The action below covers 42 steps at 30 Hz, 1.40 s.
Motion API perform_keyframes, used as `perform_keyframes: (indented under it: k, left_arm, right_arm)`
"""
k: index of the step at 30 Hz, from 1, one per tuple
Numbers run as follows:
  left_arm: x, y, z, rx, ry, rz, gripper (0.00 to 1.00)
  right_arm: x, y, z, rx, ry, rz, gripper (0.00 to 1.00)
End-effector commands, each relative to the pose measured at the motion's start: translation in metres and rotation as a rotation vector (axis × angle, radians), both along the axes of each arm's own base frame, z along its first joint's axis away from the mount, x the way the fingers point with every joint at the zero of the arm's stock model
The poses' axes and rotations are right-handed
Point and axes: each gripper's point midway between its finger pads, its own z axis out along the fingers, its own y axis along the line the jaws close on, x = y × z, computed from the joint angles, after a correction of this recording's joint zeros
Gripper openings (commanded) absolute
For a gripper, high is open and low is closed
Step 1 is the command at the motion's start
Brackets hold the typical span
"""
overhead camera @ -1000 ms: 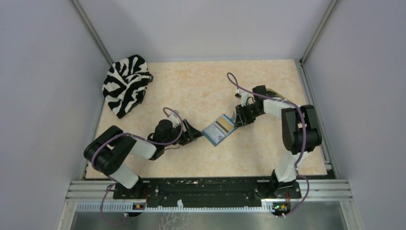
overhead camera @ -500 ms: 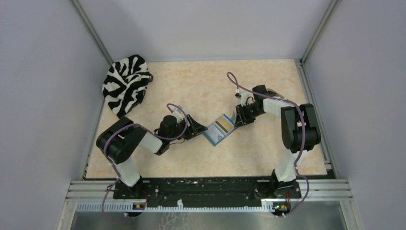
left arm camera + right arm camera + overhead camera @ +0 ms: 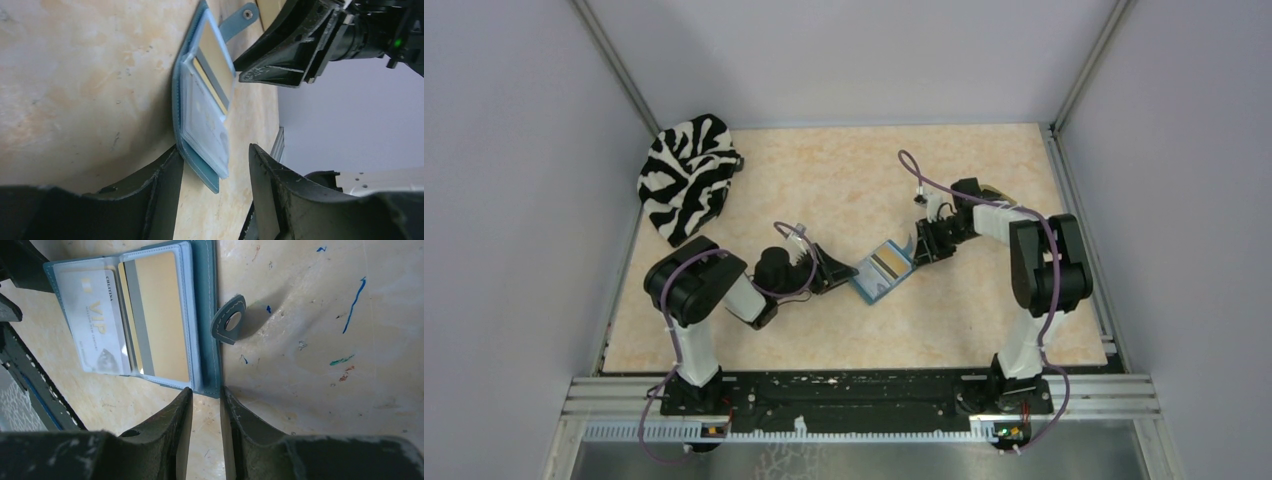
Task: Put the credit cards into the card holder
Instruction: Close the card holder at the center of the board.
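The thin, floppy card holder (image 3: 205, 315) is judged best pinched at its rims, where the left hand (image 3: 214, 150) is held apart, while the right hand (image 3: 206, 390) is mostly closed.

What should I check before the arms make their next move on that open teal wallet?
1. Card holder lies open, pockets facing up: ok.
2. VIP card and gold card sit inside the pockets: ok.
3. Any cards left outside the holder: cannot tell.
4. Left pincer open, straddling the holder's end: ok.
5. Right pincer narrowly open at the edge near the snap tab; contact with the holder: cannot tell.
6. Snap tab unfastened, lying clear of the pockets: ok.
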Motion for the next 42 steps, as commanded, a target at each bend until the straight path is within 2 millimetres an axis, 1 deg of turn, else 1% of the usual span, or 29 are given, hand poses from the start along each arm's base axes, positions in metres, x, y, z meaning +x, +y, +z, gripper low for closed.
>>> perform_keyframes:
  k: [1, 4, 12, 16, 21, 22, 23, 24, 28, 30, 33, 38, 41, 42]
  left_arm:
    - [-0.003, -0.013, 0.031, -0.094, -0.085, -0.069, 0.56]
    - [-0.001, -0.017, 0.038, -0.105, -0.097, -0.086, 0.56]
    - [0.009, -0.036, 0.038, -0.097, -0.092, -0.122, 0.57]
    - [0.017, -0.045, 0.033, -0.075, -0.075, -0.129, 0.58]
    - [0.027, -0.053, 0.020, -0.036, -0.032, -0.125, 0.58]
    - [0.030, -0.055, 0.019, -0.030, -0.030, -0.124, 0.58]
    - [0.031, -0.056, 0.017, -0.021, -0.025, -0.120, 0.54]
    - [0.033, -0.057, 0.014, -0.012, -0.021, -0.116, 0.52]
    - [0.039, -0.061, 0.006, 0.023, -0.010, -0.110, 0.49]
    - [0.042, -0.061, 0.002, 0.044, -0.001, -0.105, 0.45]
    - [0.045, -0.062, -0.003, 0.072, 0.006, -0.099, 0.44]
    - [0.048, -0.067, -0.012, 0.137, 0.017, -0.110, 0.43]
    - [0.050, -0.071, -0.016, 0.202, 0.015, -0.108, 0.42]
    - [0.051, -0.072, -0.018, 0.223, 0.015, -0.107, 0.42]
  right_arm:
    - [0.001, 0.006, 0.004, 0.034, 0.009, 0.022, 0.27]
    - [-0.001, 0.009, 0.007, 0.057, 0.014, 0.028, 0.27]
    - [-0.005, 0.016, 0.011, 0.105, 0.031, 0.038, 0.27]
    - [-0.006, 0.017, 0.012, 0.112, 0.035, 0.039, 0.27]
    - [-0.002, 0.016, 0.019, 0.109, 0.010, 0.038, 0.28]
    - [0.000, 0.015, 0.022, 0.101, -0.007, 0.037, 0.28]
    - [0.002, 0.014, 0.024, 0.093, -0.027, 0.035, 0.29]
    - [0.004, 0.013, 0.028, 0.083, -0.050, 0.032, 0.30]
    - [0.011, 0.008, 0.042, 0.058, -0.128, 0.029, 0.32]
    - [0.014, 0.005, 0.051, 0.040, -0.177, 0.032, 0.33]
    - [0.016, 0.005, 0.071, 0.047, -0.272, 0.064, 0.33]
    - [0.000, 0.026, 0.116, 0.209, -0.410, 0.178, 0.33]
    - [-0.008, 0.043, 0.129, 0.234, -0.474, 0.231, 0.30]
    - [-0.012, 0.052, 0.129, 0.230, -0.484, 0.255, 0.29]
